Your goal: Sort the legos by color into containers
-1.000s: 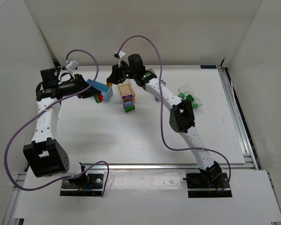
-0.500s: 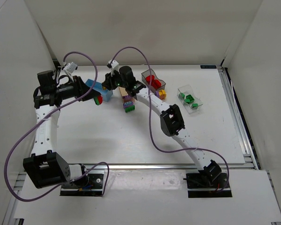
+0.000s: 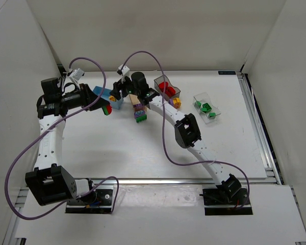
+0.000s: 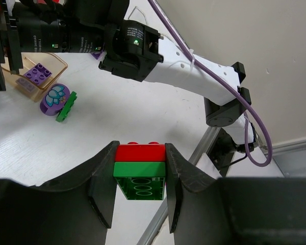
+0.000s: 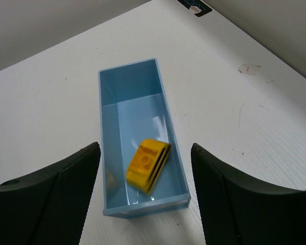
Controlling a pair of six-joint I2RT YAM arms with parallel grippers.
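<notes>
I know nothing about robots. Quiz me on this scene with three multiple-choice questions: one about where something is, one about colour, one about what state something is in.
1. Where does the yellow brick lie?
A. inside the light blue bin
B. on the bare table
C. in the clear bin

2. Which colours make up the two-brick stack between the left fingers?
A. purple and yellow
B. red on green
C. all green

3. How do the right arm's fingers stand?
A. shut on a brick
B. shut on nothing
C. open, holding nothing

Answers:
1 A: the right wrist view shows the brick resting on the bin's floor.
2 B: the left wrist view shows a red brick seated on a green one, pinched from both sides.
3 C: a wide gap lies between them, with only the bin below.
</notes>
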